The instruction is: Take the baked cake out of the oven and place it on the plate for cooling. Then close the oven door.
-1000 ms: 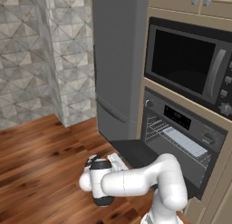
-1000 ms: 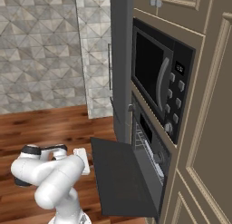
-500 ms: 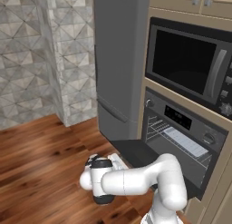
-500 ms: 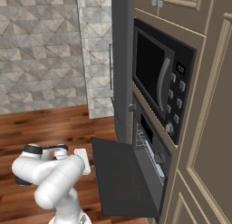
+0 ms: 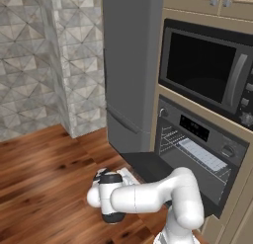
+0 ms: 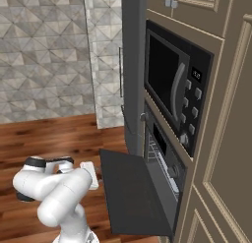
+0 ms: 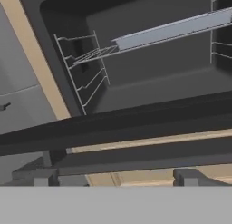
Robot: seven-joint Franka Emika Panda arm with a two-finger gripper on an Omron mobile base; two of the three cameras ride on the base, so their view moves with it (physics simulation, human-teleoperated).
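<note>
While the oven door [image 6: 133, 193] hangs mostly open, its free edge still tilted above its hinge in front of the oven [image 5: 200, 159], it serves as the landmark for everything else. Behind it and to its left in the left base view stands the tall grey fridge [image 5: 131, 65], with wood floor [image 5: 44, 179] spreading out in front of that. Directly above the oven, behind the door's hinge line, sits the microwave [image 5: 207, 70] in its tan cabinet. Just in front of the door's free edge the white arm [image 5: 153, 196] folds low over the floor, its hand turned back toward the door. Inside the oven, beyond the door, wire racks [image 7: 84, 66] line the side wall, and a pale grey tray [image 7: 174, 30] lies on an upper rack; the same tray [image 5: 202, 154] is seen through the opening from the left base view. In the hand view the door's edge crosses as a dark band between the cavity and the gripper [image 7: 115, 177], whose two fingertips stand spread wide apart with nothing between them. The cake cannot be made out in the dark cavity.
</note>
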